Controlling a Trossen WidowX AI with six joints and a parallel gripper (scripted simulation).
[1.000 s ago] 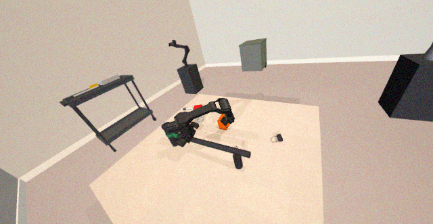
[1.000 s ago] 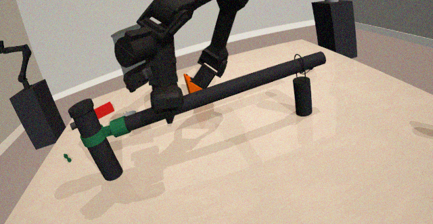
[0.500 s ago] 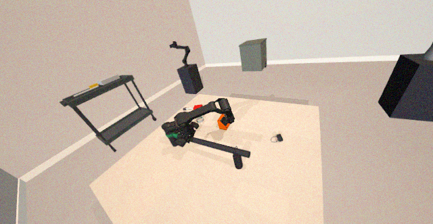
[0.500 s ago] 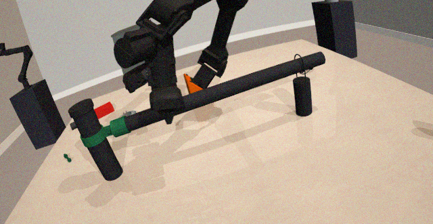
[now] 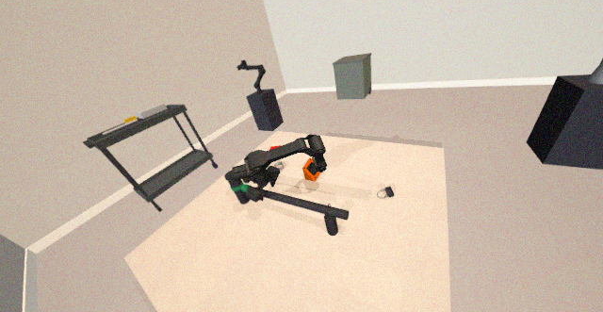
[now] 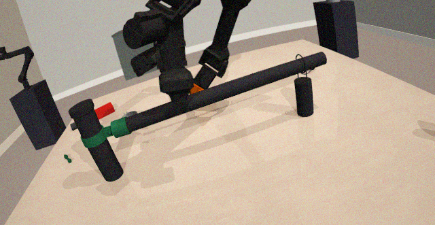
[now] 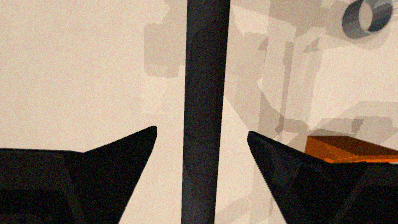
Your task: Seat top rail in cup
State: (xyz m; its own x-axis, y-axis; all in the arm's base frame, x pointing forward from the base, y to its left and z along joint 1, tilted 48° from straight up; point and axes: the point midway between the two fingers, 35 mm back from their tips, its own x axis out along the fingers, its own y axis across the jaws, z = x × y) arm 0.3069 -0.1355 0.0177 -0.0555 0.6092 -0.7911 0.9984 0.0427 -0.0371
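Note:
The black rail (image 5: pixel 301 202) (image 6: pixel 245 83) (image 7: pixel 204 75) runs through the wire loop above the short post (image 6: pixel 304 97) (image 5: pixel 332 225). Its other end enters the green cup (image 6: pixel 120 128); how deep is hidden inside the cup. The cup joins the green band (image 6: pixel 93 141) around the big post (image 6: pixel 107 162), just below the post cap (image 6: pixel 81 107). My gripper (image 7: pixel 203 133) (image 6: pixel 180 105) is open over the rail, near the cup end. The rail passes between its fingertips, with a visible gap on both sides in the wrist view.
An orange piece (image 5: pixel 310 175) (image 6: pixel 196 89) (image 7: pixel 330 147) lies behind the rail by the arm's base. A grey ring (image 7: pixel 352 22) (image 6: pixel 130 113) and a red object (image 6: pixel 105 110) lie behind the cup. A small green piece (image 6: pixel 68 158) lies left of the big post.

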